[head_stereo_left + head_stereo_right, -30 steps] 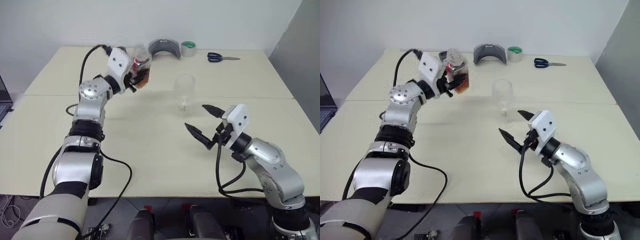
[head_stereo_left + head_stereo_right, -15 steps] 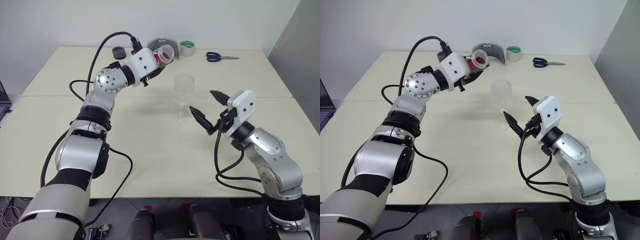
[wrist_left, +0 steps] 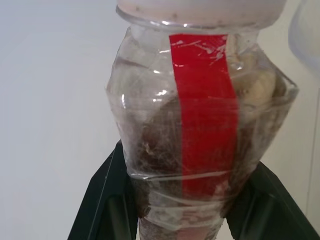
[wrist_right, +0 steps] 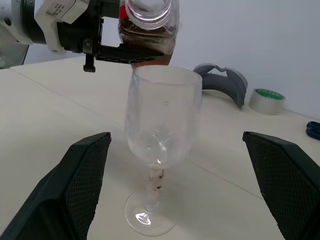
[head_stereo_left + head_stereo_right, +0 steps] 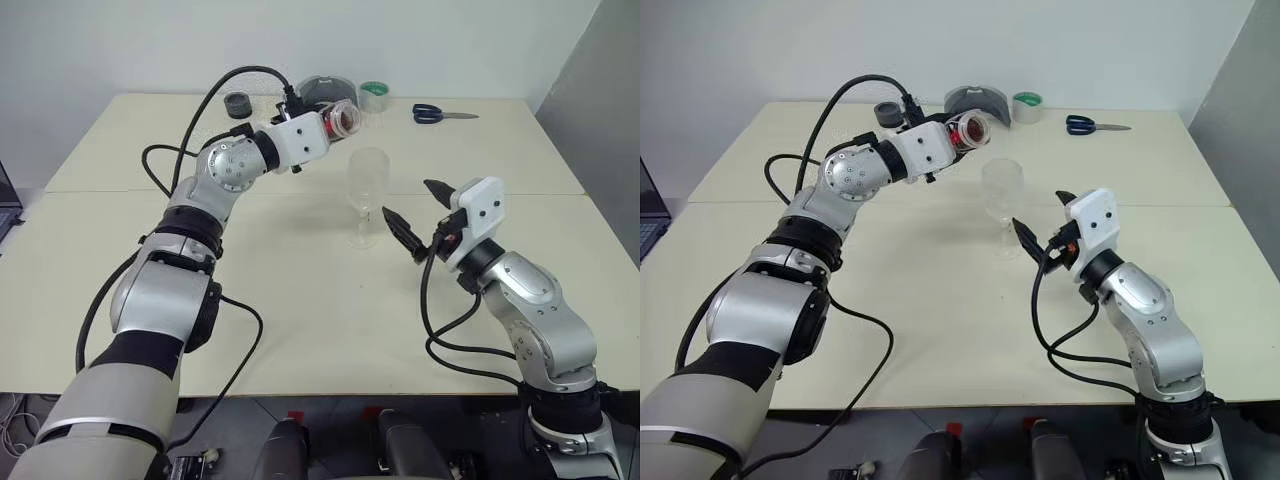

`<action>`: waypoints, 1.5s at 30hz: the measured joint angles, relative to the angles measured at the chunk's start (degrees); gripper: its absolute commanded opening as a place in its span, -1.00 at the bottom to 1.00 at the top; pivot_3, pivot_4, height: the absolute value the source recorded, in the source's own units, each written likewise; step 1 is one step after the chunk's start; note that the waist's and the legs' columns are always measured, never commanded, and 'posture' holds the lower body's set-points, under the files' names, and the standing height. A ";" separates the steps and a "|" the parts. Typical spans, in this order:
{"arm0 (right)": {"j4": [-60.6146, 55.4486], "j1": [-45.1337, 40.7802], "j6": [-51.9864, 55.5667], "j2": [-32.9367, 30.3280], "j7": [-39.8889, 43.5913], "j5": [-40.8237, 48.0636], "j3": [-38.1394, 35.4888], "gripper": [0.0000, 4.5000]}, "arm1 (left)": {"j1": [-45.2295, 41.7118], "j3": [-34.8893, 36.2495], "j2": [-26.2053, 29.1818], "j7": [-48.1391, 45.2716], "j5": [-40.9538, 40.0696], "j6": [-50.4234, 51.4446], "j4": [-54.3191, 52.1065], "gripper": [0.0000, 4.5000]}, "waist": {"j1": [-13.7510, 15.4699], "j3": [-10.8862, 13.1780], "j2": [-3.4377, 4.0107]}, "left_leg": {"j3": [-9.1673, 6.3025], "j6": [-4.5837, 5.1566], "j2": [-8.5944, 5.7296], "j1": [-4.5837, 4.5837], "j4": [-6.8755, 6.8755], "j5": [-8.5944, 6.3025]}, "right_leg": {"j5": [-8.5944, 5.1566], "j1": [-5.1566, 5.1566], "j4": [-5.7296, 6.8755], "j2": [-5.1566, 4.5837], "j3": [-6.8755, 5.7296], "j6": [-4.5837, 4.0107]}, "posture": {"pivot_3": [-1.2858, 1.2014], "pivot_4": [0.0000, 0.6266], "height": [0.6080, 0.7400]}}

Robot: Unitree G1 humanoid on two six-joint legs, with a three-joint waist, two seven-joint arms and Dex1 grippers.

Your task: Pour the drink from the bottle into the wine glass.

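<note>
Head views: left gripper (image 5: 322, 132) clamped on the tipped bottle (image 5: 340, 120), mouth just short of the empty wine glass (image 5: 366, 196) on the table (image 5: 300, 290); pouring from here risks overshooting the rim. Left wrist view: drink (image 3: 165, 165) sits low, red label strip (image 3: 205, 110) facing. Right wrist view: right gripper (image 4: 180, 187) wide open short of the glass, holding nothing.

Bare cream table (image 5: 300, 300) lies open all round the clear stemmed wine glass (image 5: 367, 195), while a grey curved holder (image 5: 322, 92), green tape roll (image 5: 375, 96) and blue-handled scissors (image 5: 440, 113) crowd the far edge.
</note>
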 measured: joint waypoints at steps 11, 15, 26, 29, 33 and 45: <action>0.01 0.00 0.16 0.41 -0.51 -0.32 0.36 1.00 | -0.78 -3.70 0.38 5.57 5.98 -2.91 1.04 -0.21 | -0.02 0.00 0.00 | 0.00 0.00 0.00 0.01 0.01 0.01 | 0.00 0.00 0.03 0.00 0.00 0.00 | 0.03 -0.52 1.00; 0.02 0.00 0.14 0.66 -0.51 -0.30 0.34 1.00 | -1.64 -4.54 0.50 7.04 7.52 -3.10 1.52 -0.21 | -0.02 0.00 0.00 | 0.01 0.00 -0.01 0.01 0.01 0.01 | 0.00 0.00 0.03 0.00 0.00 0.00 | 0.03 -0.52 1.00; 0.02 -0.16 0.14 1.00 -0.27 -0.21 0.40 1.00 | -3.25 -6.96 2.29 11.29 11.08 -3.21 2.28 -0.21 | -0.04 0.00 0.00 | 0.01 0.00 -0.01 0.01 0.02 0.01 | 0.00 0.00 0.05 0.00 0.00 0.00 | 0.03 -0.52 1.00; 0.02 -0.30 0.14 1.00 -0.13 -0.18 0.40 1.00 | -3.37 -7.62 2.37 12.25 12.29 -3.28 2.59 -0.21 | -0.04 0.00 0.00 | 0.01 0.00 -0.01 0.01 0.03 0.01 | 0.00 0.00 0.05 0.00 0.00 0.00 | 0.03 -0.52 1.00; 0.63 -0.45 0.14 1.00 0.01 -0.12 0.40 1.00 | -3.90 -8.78 2.69 14.48 14.19 -3.57 2.78 -0.21 | -0.04 0.00 0.00 | 0.01 0.00 -0.01 0.01 0.03 0.01 | 0.00 0.00 0.05 -0.01 0.00 0.00 | 0.03 -0.52 1.00; 0.82 -0.49 0.13 1.14 0.57 -0.03 0.44 1.00 | -5.41 -11.98 2.94 19.13 18.05 -4.36 3.54 -0.21 | -0.04 0.00 0.00 | 0.01 0.00 -0.02 0.01 0.03 0.01 | 0.00 -0.01 0.08 -0.01 0.00 0.00 | 0.03 -0.52 1.00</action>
